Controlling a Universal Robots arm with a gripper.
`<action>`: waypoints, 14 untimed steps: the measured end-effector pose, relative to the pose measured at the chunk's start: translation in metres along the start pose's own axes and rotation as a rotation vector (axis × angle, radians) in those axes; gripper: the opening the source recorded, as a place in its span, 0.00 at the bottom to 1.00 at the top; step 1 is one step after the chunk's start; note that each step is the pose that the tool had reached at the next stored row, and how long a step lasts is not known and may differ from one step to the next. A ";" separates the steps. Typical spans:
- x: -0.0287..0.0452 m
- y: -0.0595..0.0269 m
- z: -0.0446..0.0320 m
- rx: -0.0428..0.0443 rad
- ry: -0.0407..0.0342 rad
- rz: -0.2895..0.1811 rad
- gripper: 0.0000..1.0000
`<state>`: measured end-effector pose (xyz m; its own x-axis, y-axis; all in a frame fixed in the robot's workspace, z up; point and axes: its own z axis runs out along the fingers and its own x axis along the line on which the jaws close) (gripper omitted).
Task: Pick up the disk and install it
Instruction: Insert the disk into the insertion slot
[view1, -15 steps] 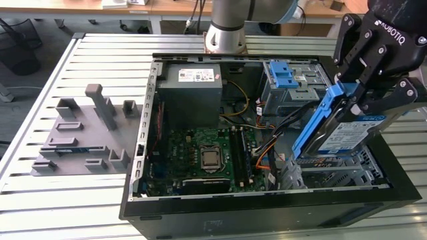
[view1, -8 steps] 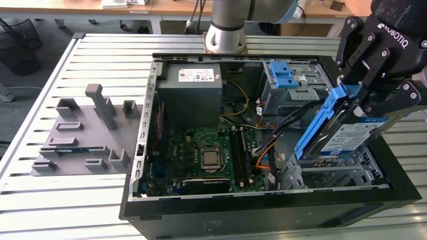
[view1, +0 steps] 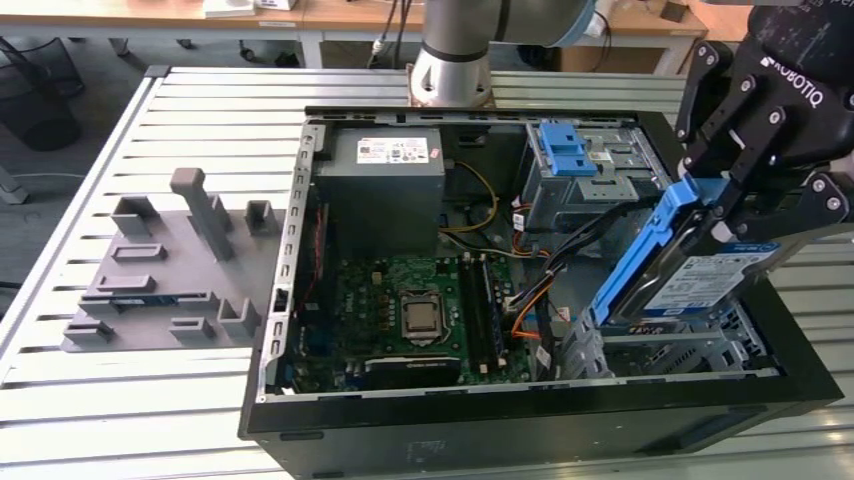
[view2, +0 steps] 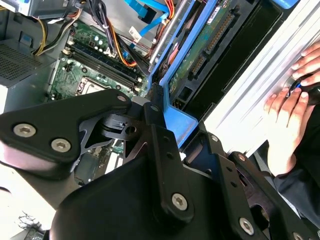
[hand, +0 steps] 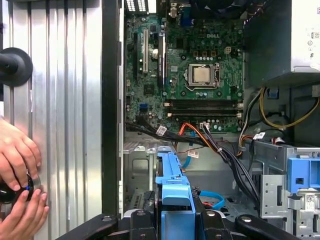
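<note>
The disk (view1: 707, 278), a silver drive with a blue-and-white label in a blue carrier frame, hangs tilted on edge over the metal drive cage (view1: 681, 355) at the exterior view's right of the open computer case (view1: 534, 415). My black gripper (view1: 734, 205) is shut on the disk's upper end. In the second wrist view the disk's (view2: 207, 42) green circuit side and blue frame run away from the gripper (view2: 162, 117). In the first wrist view the blue frame of the disk (hand: 172, 187) stands between the fingers of the gripper (hand: 172, 220), above the cage floor.
Inside the case lie the grey power supply (view1: 387, 175), the green motherboard (view1: 414, 310), bundled cables (view1: 534, 290) and a bay with a blue latch (view1: 567, 150). A grey fixture (view1: 174, 270) sits on the slatted table. A person's hands (hand: 17, 170) rest beside the case.
</note>
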<state>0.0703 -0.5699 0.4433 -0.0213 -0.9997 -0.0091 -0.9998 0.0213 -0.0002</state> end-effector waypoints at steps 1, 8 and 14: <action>0.0003 -0.0001 0.0003 0.0000 -0.0001 0.000 0.36; 0.0007 -0.0004 0.0026 0.0000 0.0001 0.000 0.36; 0.0009 -0.0005 0.0051 0.0000 0.0000 0.000 0.36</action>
<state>0.0708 -0.5708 0.4382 -0.0214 -0.9997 -0.0091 -0.9998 0.0214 -0.0002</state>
